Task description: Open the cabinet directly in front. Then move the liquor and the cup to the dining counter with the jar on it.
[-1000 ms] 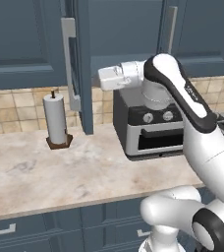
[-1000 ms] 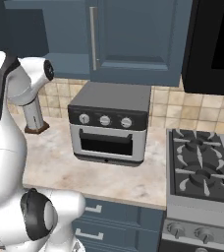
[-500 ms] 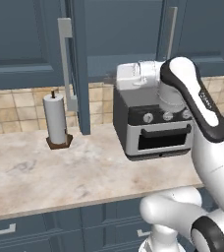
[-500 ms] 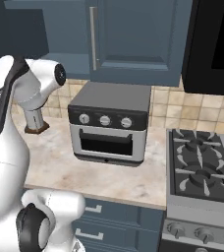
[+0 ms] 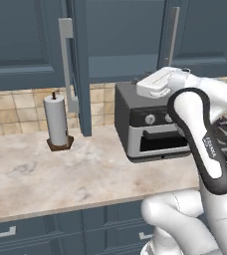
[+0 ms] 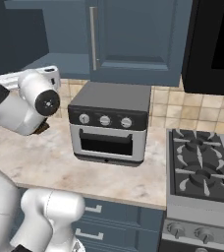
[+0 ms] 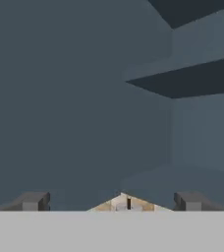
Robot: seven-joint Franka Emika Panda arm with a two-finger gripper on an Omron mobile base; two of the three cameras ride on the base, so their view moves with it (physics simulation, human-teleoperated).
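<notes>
Beige marbled counter (image 5: 60, 174) under dark blue-grey wall cabinet (image 5: 120, 40), tan tiled backsplash behind. Left door (image 5: 78, 69) of cabinet swung out edge-on toward camera in left base view, silver bar handle (image 5: 65, 64) on its face; right door (image 6: 133, 39) shut, with vertical silver handle (image 6: 92, 38). Grey toaster oven (image 5: 150, 124) on counter below right door, three knobs above its glass front. Paper towel roll (image 5: 56, 121) upright on brown stand, near wall, left of open door and well apart from oven. Gas stove (image 6: 202, 167) with black grates just beside oven on right, black built-in oven front (image 6: 217, 44) above it. Drawer fronts with silver pulls below counter.

Arm bent high, hand level above oven top, aimed left toward cabinet opening. Gripper (image 7: 111, 202) with jaws spread wide, nothing between fingertips (image 7: 33, 202). Hand view faces into dim cabinet interior: bare shelf (image 7: 182, 81), tip of paper towel roll at bottom. Liquor and cup not discernible on visible shelves.
</notes>
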